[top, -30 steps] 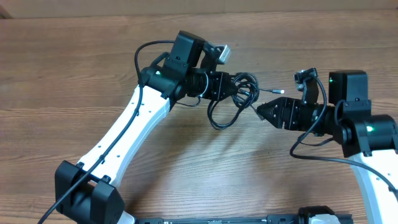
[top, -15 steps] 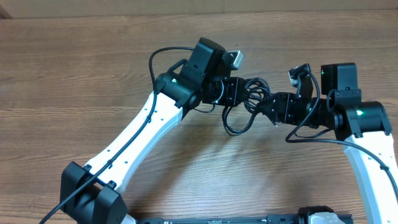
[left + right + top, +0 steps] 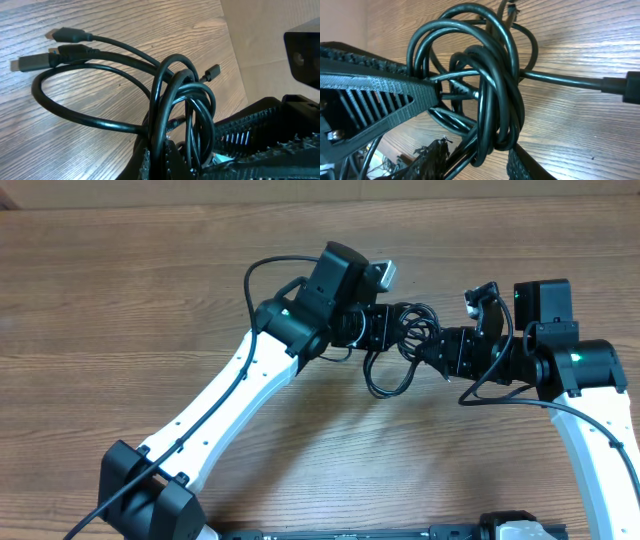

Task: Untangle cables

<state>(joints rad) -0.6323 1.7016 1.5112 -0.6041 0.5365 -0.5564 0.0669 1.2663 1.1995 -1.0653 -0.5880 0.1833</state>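
From above: the cables (image 3: 405, 345), a knot that looks soft and light, hang over the middle of the table (image 3: 120, 280), stretched sideways. The left gripper (image 3: 392, 331) pinches them tight.

Left wrist: three plug ends (image 3: 60, 47) point away together; a loose one looks best to grab.

Right wrist: the right gripper (image 3: 476, 159) sits around the knot; I cannot tell if it grips.

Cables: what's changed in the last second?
The right tool stayed close to the cables, its jaws narrowing around them; a firm grip isn't clear. The left tool carried them slightly right. It stayed shut on the cables, one loop still dangling.
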